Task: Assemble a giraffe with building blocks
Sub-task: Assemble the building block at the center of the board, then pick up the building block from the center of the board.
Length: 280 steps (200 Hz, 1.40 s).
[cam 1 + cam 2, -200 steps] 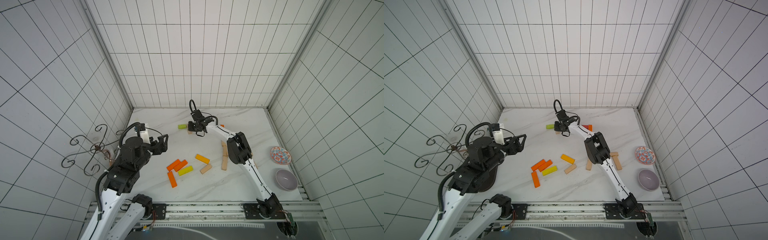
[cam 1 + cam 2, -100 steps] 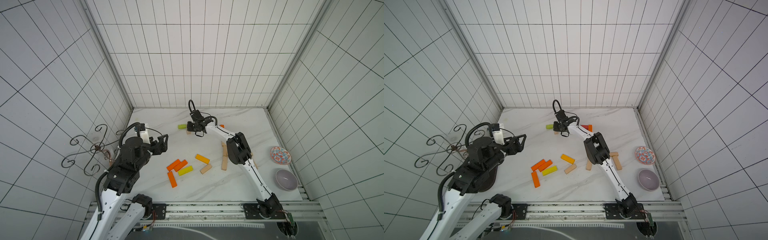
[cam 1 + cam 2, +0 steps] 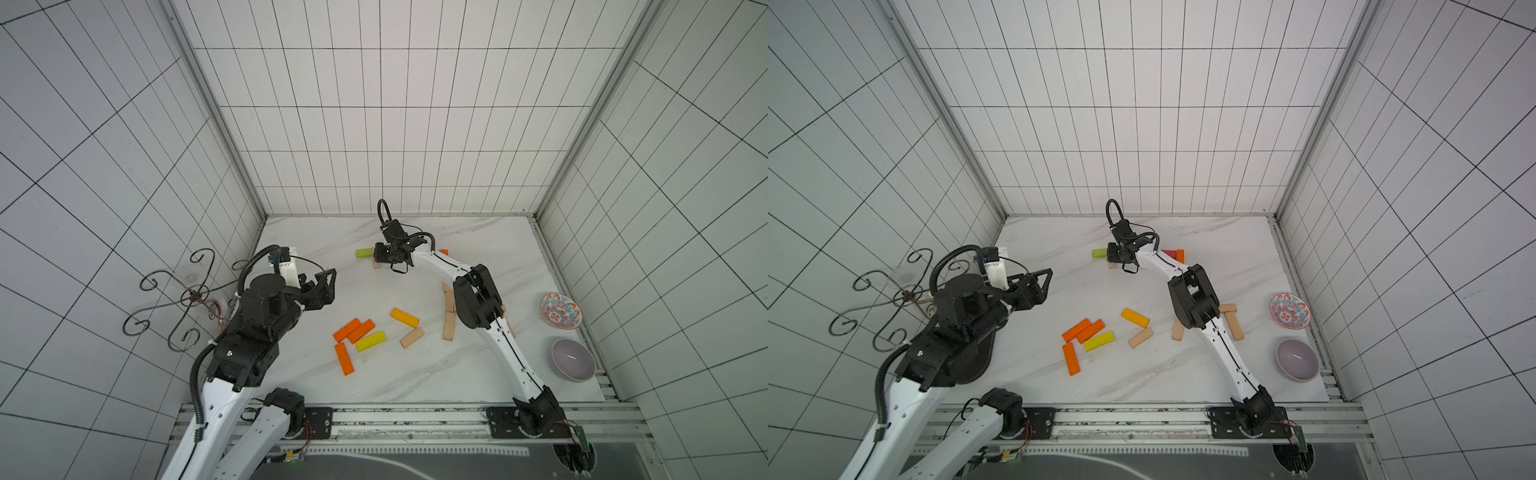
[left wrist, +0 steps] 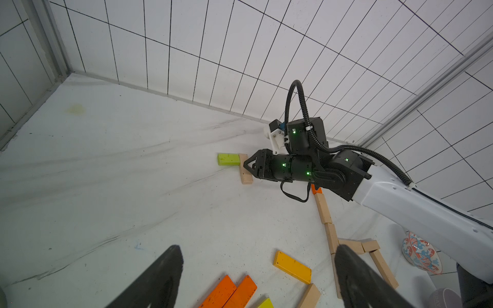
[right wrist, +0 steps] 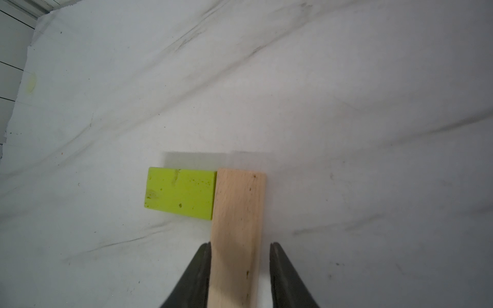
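In both top views right arm [image 3: 505, 347] stretched toward 11 o'clock, right claw [image 3: 379, 258] low, pointing 9 o'clock, jaws slightly parted. Bent, raised left arm [image 3: 257, 324], left claw [image 3: 330, 286] pointing 3 o'clock, jaws wide apart.

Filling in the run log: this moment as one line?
right pincer: open, straddling wood block | wood block: touching green block | left pincer: open, empty
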Each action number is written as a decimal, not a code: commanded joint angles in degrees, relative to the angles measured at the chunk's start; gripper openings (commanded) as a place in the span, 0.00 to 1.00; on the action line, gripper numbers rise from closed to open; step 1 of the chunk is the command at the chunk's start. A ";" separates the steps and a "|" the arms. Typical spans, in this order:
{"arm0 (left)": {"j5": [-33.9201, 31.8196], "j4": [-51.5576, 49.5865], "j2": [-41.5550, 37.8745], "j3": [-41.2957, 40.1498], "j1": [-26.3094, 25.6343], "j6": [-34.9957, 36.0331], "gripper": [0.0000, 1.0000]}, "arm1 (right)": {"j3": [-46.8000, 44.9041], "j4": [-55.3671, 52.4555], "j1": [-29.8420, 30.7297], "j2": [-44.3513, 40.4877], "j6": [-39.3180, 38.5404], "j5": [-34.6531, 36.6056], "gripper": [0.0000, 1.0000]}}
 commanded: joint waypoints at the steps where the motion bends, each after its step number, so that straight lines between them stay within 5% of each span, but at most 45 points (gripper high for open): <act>1: 0.58 0.70 -0.12 0.32 0.03 -0.56 0.89 | 1.48 0.33 -0.24 -1.76 -2.06 1.10 0.40; 74: 0.44 -0.05 1.12 1.15 -0.02 -1.00 0.89 | -5.47 2.22 0.27 -11.42 -9.86 -1.39 0.48; 188: 3.15 -5.25 3.53 -2.67 -1.64 -3.07 0.87 | -64.17 18.97 6.85 -58.86 -29.15 2.04 0.47; 229: 0.18 -4.61 5.05 -4.49 -8.23 -5.97 0.87 | -69.82 7.72 8.96 -61.41 -29.21 4.85 0.49; 280: -1.08 -3.12 4.94 -4.53 -11.64 -8.75 0.87 | -71.75 2.77 12.41 -57.72 -26.94 3.47 0.63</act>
